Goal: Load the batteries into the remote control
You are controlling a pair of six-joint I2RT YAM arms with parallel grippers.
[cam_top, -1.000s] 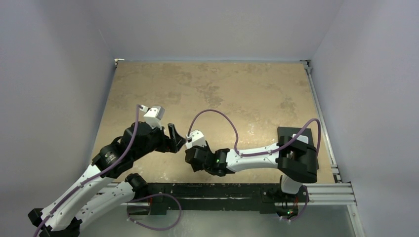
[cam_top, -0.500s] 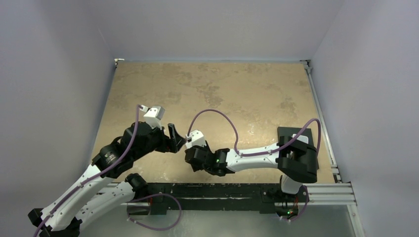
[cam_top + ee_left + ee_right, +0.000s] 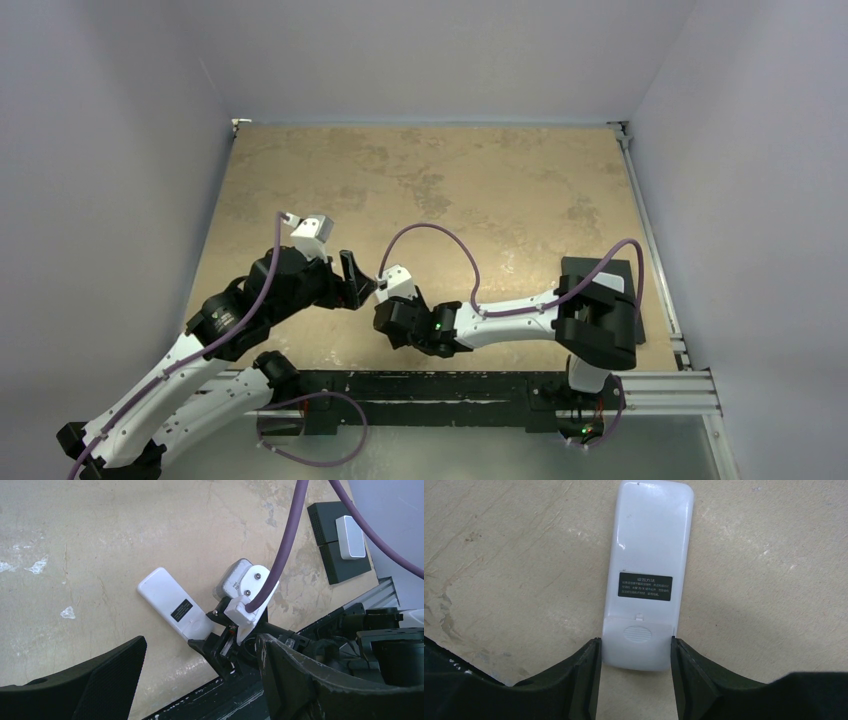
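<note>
The remote control [image 3: 649, 555] lies flat on the table with its plain white back up, black label and ribbed battery cover showing; it also shows in the left wrist view [image 3: 167, 600]. My right gripper [image 3: 635, 642] is shut on the remote's cover end, one finger against each long side. My left gripper [image 3: 200, 645] hangs open just left of it [image 3: 352, 275], nothing between its fingers [image 3: 115, 675]. No red batteries are in view.
A pale grey block [image 3: 350, 537] rests on a dark pad [image 3: 330, 562] at the right side of the table. The right arm's purple cable [image 3: 440, 235] loops above the grippers. The black front rail [image 3: 450, 385] runs along the near edge.
The right arm's elbow has shifted slightly; both grippers and the remote stay where they were.
</note>
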